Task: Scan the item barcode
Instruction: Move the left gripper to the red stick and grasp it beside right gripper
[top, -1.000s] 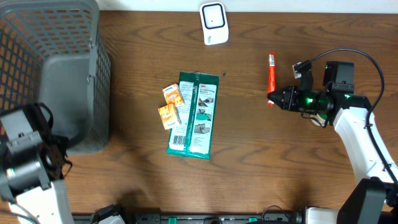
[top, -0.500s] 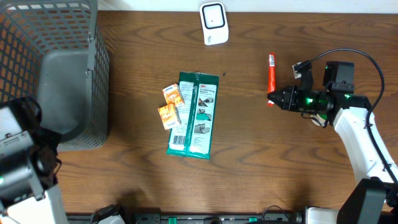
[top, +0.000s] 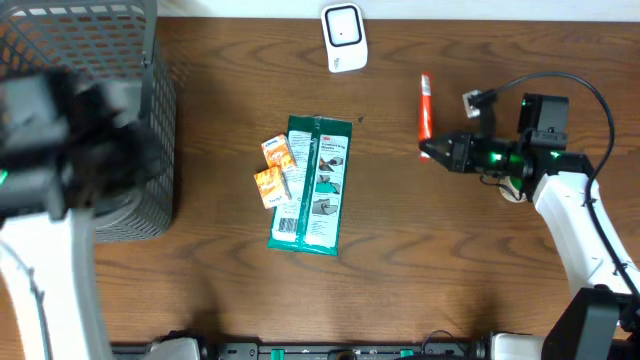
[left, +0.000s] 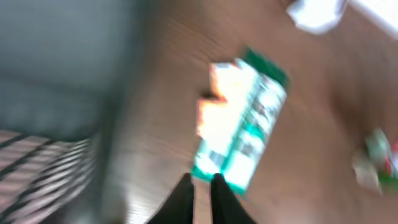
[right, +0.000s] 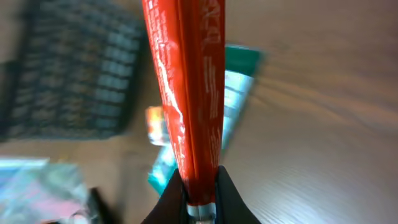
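A thin red tube (top: 424, 103) with white print is the item. My right gripper (top: 432, 150) is shut on its lower end, at the right of the table. In the right wrist view the red tube (right: 186, 93) runs up from between the fingers of my right gripper (right: 200, 186). The white scanner (top: 344, 38) stands at the table's far edge, left of the tube and beyond it. My left arm (top: 60, 130) is a blur over the basket. My left gripper (left: 202, 183) has its fingers almost together with nothing between them.
A grey mesh basket (top: 150, 120) fills the far left corner. A green-and-white flat package (top: 313, 185) lies at the table's middle with two small orange packets (top: 275, 170) against its left side. The same package (left: 245, 130) shows blurred in the left wrist view.
My right gripper has carried the red tube a little left and toward the scanner. The left arm has swung from the near left corner up over the basket.
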